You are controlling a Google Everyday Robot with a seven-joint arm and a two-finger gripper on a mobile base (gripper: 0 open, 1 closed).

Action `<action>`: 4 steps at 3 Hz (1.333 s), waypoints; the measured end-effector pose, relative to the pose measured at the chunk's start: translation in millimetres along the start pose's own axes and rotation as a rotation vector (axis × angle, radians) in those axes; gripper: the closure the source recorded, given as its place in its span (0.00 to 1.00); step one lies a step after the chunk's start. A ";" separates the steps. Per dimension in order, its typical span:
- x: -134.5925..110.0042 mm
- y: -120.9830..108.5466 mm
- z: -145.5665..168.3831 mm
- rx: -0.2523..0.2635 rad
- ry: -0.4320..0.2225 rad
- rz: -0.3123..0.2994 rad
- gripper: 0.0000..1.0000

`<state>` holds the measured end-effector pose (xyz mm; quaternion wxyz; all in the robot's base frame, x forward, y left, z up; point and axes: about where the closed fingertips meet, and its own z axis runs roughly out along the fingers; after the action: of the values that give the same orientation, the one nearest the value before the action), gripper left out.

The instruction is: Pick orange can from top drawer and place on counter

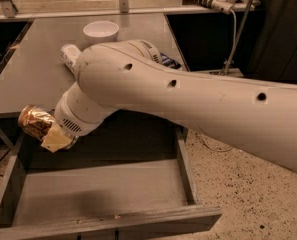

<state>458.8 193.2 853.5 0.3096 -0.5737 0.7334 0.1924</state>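
Note:
The orange can, shiny gold-orange and wrinkled, is held in my gripper at the left, level with the counter's front edge and above the left side of the open top drawer. One pale yellow finger shows against the can's lower side. My thick white arm crosses the view from the right. The grey counter lies behind and above the drawer.
On the counter stand a white bowl, a clear plastic bottle partly hidden by my arm, and a dark snack bag mostly hidden behind the arm. A cable and power strip hang at the right. Speckled floor lies at the right.

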 end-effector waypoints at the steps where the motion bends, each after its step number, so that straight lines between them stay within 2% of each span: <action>1: -0.1 -0.1 0.0 0.000 0.000 0.000 1.00; 2: -28.3 -13.0 5.6 0.005 -0.017 -0.016 1.00; 3: -91.9 -52.7 36.9 -0.049 -0.009 -0.062 1.00; 4: -99.2 -51.4 34.7 -0.050 -0.019 -0.067 1.00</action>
<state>531.1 273.2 898.7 0.3085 -0.6035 0.7059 0.2056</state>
